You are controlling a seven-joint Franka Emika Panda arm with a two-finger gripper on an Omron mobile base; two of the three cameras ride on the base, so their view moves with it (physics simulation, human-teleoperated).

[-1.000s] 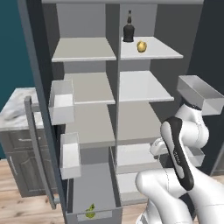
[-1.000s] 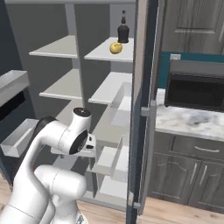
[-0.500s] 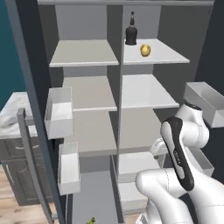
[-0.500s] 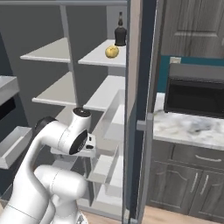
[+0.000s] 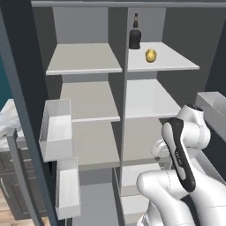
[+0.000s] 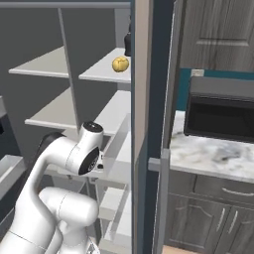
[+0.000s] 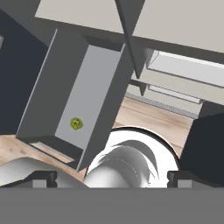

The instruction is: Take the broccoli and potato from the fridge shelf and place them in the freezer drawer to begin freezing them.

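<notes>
The small, smooth golden-yellow potato (image 5: 151, 55) rested on the top right fridge shelf (image 5: 176, 62), just beside a dark bottle (image 5: 134, 35). The tiny yellow-green lumpy broccoli sprig (image 7: 77, 124) lay on the floor of the deep grey freezer drawer (image 7: 94, 83), which stood pulled out. The two-finger gripper (image 7: 111, 176) was spread wide, holding nothing, positioned above the drawer.

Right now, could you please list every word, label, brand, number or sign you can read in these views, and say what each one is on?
There is no readable text.
The dark bottle on the top shelf: no label legible.
The microwave: its front is plain dark, no brand or digits.
The freezer drawer: the pale strip on its front bears no writing.
</notes>
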